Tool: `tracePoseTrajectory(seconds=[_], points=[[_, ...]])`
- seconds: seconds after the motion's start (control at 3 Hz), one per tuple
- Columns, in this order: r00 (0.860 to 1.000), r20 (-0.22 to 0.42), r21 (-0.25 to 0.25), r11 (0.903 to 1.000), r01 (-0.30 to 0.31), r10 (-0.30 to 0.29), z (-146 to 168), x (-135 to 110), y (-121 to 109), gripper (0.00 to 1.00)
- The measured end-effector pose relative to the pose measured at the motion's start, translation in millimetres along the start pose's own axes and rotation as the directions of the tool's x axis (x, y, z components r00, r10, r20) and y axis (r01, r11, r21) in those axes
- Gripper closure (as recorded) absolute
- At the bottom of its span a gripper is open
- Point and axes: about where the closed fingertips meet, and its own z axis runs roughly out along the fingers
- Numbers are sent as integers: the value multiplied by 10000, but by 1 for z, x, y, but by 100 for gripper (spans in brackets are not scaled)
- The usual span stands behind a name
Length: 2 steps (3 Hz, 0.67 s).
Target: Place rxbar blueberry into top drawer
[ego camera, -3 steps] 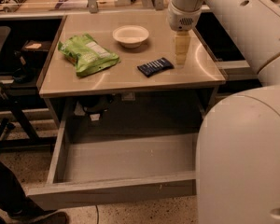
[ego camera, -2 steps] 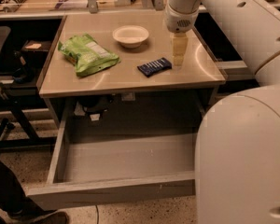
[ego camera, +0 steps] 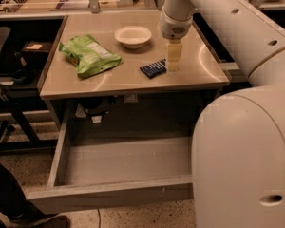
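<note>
The tool (ego camera: 173,66), opening impossible to tell, hangs at upper centre just right of the flat navy bar (ego camera: 153,69) on the smooth counter (ego camera: 133,82).

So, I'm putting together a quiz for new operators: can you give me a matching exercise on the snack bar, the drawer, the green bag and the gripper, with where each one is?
1 rxbar blueberry
2 top drawer
3 green bag
4 gripper

A pulled open below the tabletop
B lying on the tabletop's left part
C low over the tabletop, just right of the bar
D dark blue, flat on the tabletop near its front edge

Pairs: 1-D, 2-A, 3-B, 4-C.
</note>
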Motion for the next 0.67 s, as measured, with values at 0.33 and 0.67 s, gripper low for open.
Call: tracePoseTrajectory(seconds=[0.33,0.67], points=[[9999,108,-157,9999,69,-67,11,-3,-1,0],[9999,99,-339,9994,40,-37,23,0,-5,0]])
